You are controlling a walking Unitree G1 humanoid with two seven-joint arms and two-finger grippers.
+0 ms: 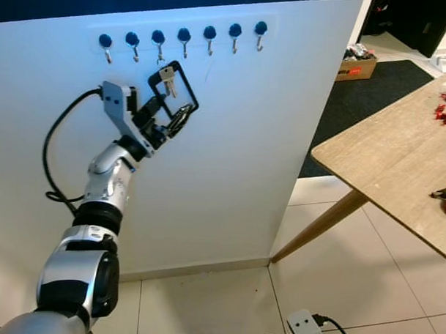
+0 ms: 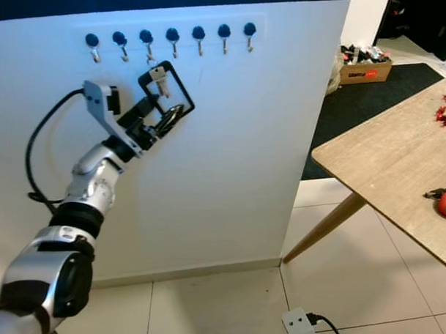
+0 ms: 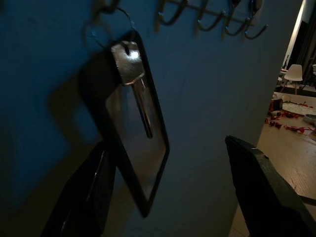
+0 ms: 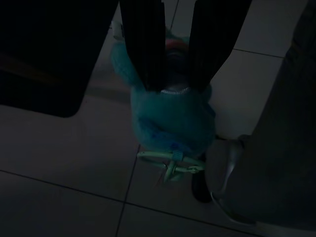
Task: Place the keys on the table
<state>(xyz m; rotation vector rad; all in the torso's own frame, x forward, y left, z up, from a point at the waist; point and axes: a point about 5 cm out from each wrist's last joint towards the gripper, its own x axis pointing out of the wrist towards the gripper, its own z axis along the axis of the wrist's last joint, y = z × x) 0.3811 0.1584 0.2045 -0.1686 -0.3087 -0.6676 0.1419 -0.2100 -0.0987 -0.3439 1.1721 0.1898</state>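
My left gripper (image 1: 182, 113) is up at the white wall (image 1: 245, 153), jaws spread around the keys (image 1: 167, 81) hanging from the hook rail (image 1: 183, 37). Farther right stands the wooden tabletop (image 1: 399, 155). My right jaws are closed on a blue plush toy.

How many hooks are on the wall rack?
7, in one row along the rack near the wall's top, left to right. The third holds the keys, beside the open left gripper.
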